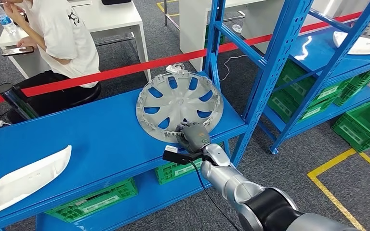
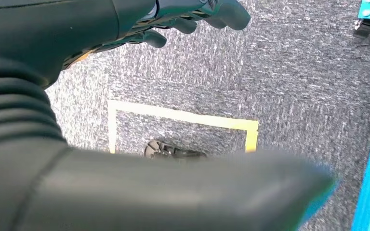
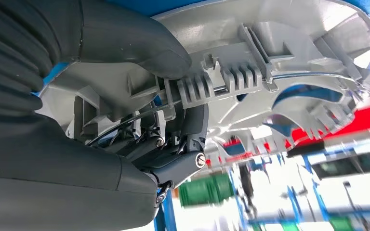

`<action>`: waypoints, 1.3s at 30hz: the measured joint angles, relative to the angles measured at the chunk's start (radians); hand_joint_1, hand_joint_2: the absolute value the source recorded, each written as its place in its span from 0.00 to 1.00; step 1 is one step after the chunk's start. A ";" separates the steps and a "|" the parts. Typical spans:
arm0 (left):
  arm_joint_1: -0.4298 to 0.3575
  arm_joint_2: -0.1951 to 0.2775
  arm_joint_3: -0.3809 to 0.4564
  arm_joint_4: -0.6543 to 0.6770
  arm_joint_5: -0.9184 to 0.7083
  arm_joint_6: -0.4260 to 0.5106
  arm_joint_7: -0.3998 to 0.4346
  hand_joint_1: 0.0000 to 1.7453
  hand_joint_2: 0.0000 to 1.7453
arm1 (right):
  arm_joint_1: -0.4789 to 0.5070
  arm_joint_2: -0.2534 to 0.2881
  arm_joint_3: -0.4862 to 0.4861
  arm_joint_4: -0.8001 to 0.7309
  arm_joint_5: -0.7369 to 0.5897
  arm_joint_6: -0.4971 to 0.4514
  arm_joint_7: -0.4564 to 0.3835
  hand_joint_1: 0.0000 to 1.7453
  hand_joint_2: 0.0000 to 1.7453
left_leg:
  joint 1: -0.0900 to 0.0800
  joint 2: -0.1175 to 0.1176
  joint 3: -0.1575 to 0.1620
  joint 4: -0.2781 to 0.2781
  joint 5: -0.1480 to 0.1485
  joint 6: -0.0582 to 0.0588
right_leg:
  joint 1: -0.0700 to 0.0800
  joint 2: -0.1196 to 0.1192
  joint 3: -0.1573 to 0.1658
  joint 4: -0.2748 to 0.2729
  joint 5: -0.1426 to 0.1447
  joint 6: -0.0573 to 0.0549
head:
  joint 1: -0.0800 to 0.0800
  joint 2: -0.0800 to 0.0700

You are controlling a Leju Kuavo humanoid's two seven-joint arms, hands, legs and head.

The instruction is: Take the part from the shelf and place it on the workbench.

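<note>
The part is a silver wheel cover (image 1: 179,103) with blue showing through its openings. It sits on the blue shelf (image 1: 101,139), with its near edge at the shelf's front lip. My right hand (image 1: 192,134) grips that near rim. In the right wrist view the thumb (image 3: 139,43) presses on the ribbed inner side of the wheel cover (image 3: 289,57), and the dark fingers (image 3: 183,144) clamp the rim from the other face. My left hand (image 2: 197,14) hangs over grey carpet, fingers and thumb apart, holding nothing.
A white curved panel (image 1: 24,180) lies at the shelf's left end. Green crates (image 1: 94,199) sit on the level below. A blue upright (image 1: 265,82) stands just right of the wheel cover. A red barrier tape (image 1: 125,71) and a seated person (image 1: 62,33) are behind the shelf.
</note>
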 joint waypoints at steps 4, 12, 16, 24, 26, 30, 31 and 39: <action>0.003 0.000 -0.001 0.000 -0.004 -0.003 -0.001 0.00 1.00 | 0.027 0.003 0.024 -0.061 0.034 -0.025 -0.002 1.00 1.00 | 0.000 0.000 -0.004 0.000 0.000 0.000 | 0.000 0.000 -0.005 0.000 0.000 0.000 | 0.000 0.000; 0.004 0.000 -0.002 0.000 -0.004 -0.007 -0.009 0.00 0.25 | 0.059 0.009 0.045 -0.135 0.044 -0.020 -0.008 1.00 1.00 | 0.000 -0.001 -0.009 -0.001 0.000 0.000 | 0.000 -0.002 -0.009 0.000 -0.001 -0.001 | 0.000 0.000; 0.005 0.000 -0.002 0.000 -0.004 -0.006 -0.011 0.00 1.00 | 0.082 0.009 0.057 -0.205 0.045 0.001 -0.008 0.97 1.00 | 0.000 -0.001 -0.010 -0.001 0.000 0.000 | 0.000 -0.002 -0.010 0.000 -0.001 -0.001 | 0.000 0.000; 0.015 0.000 -0.003 0.000 -0.004 0.006 -0.018 0.00 0.75 | 0.143 0.009 0.109 -0.390 0.043 0.045 -0.005 0.17 1.00 | 0.000 -0.001 -0.011 -0.002 0.000 0.000 | 0.000 -0.002 -0.012 0.000 -0.001 -0.001 | 0.000 0.000; 0.017 0.000 -0.003 0.000 -0.004 0.009 -0.019 0.00 1.00 | 0.148 0.009 0.121 -0.427 0.042 0.048 -0.003 0.15 1.00 | 0.000 -0.001 -0.011 -0.002 0.000 0.000 | 0.000 -0.002 -0.012 0.000 -0.001 -0.001 | 0.000 0.000; 0.019 0.000 -0.003 0.000 -0.006 0.022 -0.019 0.00 1.00 | 0.150 0.009 0.141 -0.479 0.039 0.049 -0.002 0.14 1.00 | 0.000 -0.001 -0.010 -0.002 0.000 0.000 | 0.000 -0.001 -0.012 0.000 -0.001 -0.001 | 0.000 0.000; 0.019 0.000 -0.003 0.000 -0.007 0.026 -0.018 0.00 1.00 | 0.152 0.009 0.145 -0.490 0.039 0.049 -0.002 0.14 1.00 | 0.000 -0.001 -0.010 -0.002 0.000 0.000 | 0.000 -0.001 -0.011 0.000 -0.001 -0.001 | 0.000 0.000; 0.021 0.000 -0.002 0.000 -0.007 0.028 -0.009 0.00 1.00 | 0.168 0.008 0.175 -0.564 0.038 0.046 -0.002 0.14 1.00 | 0.000 -0.001 -0.010 -0.002 0.000 -0.001 | 0.000 -0.001 -0.011 0.000 -0.001 -0.001 | 0.000 0.000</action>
